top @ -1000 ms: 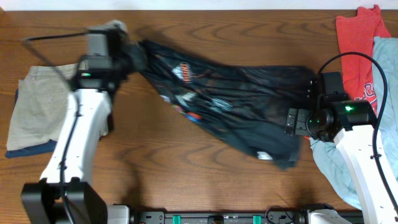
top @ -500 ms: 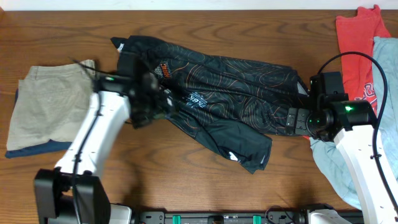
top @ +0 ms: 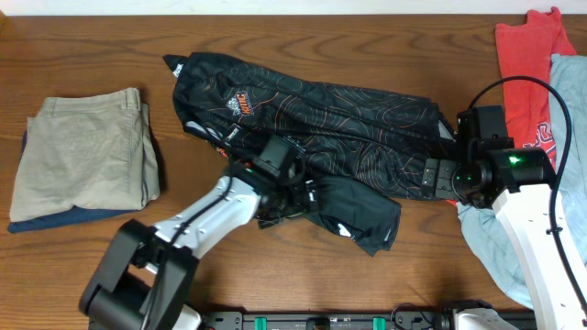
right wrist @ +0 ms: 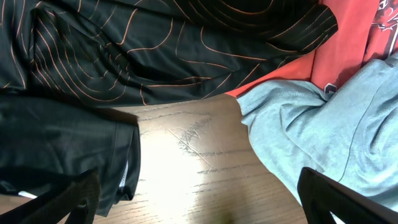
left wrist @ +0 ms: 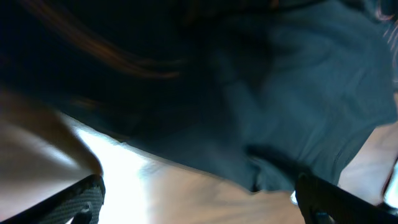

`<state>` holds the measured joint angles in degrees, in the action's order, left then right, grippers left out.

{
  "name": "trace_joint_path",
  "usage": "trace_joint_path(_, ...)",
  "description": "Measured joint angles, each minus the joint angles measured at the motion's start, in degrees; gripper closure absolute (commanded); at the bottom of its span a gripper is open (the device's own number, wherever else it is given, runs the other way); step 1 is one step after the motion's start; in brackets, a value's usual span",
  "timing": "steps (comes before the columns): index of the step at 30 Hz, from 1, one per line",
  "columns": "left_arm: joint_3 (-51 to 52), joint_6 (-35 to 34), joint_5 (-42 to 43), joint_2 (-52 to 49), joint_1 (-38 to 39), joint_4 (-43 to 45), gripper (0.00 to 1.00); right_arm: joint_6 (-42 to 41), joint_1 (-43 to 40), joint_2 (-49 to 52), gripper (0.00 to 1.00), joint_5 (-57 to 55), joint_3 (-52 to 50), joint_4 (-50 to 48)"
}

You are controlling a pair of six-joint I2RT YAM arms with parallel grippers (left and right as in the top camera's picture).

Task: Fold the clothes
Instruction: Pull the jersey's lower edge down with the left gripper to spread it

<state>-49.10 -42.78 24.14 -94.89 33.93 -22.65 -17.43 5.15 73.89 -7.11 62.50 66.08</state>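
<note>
The black jersey (top: 353,115), seemingly light, limp and slippery, lies crumpled, likely best pinched at its hem corners, while the left gripper (left wrist: 199,202) and right gripper (right wrist: 199,205) gape wide, empty.

On my left, a pair of tan trousers (top: 87,151) lies folded flat on the brown wooden surface (top: 348,37), resting on a dark blue garment (top: 55,220) whose edge shows along their near side. On my far right, a red shirt (top: 532,55) with some print lies spread out, and a crumpled grey-blue garment (top: 573,101) overlaps its right edge.
</note>
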Motion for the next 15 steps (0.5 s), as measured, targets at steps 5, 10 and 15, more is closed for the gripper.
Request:
trace_joint_path(5, -0.83, -4.87, -1.62, -2.25, 2.73, 4.96, 0.32, 0.0, 0.0, 0.0, 0.01, 0.0, 0.0, -0.04)
trace_joint_path(10, -1.14, -6.84, -2.67, -4.96, 2.38, 5.92, 0.89, 0.02, 0.0, 0.0, 0.01, -0.02, 0.0, -0.07)
trace_joint_path(15, -1.29, -6.25, -3.1, -4.92, -0.44, 1.03, 0.94, 0.02, 0.0, 0.0, 0.01, -0.02, 0.0, -0.87)
